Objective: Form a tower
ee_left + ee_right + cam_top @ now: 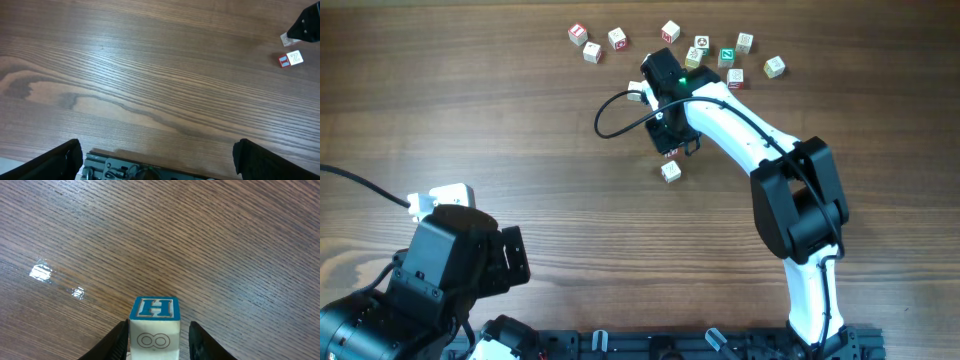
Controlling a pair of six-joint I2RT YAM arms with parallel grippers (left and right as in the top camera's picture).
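Straddling a blue-lettered cube, firm hold unclear, the right end effector seems mid-pickup, with no tower yet standing; next, a brief close and release of the jaws.

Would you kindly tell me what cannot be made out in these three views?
- Right wrist: whether the right gripper truly clamps the H cube; the bottom edge cuts off both.
- Overhead: marks on the loose cubes, too small to read.
- Left wrist: the pale cube at the right edge, half covered by a dark shape.
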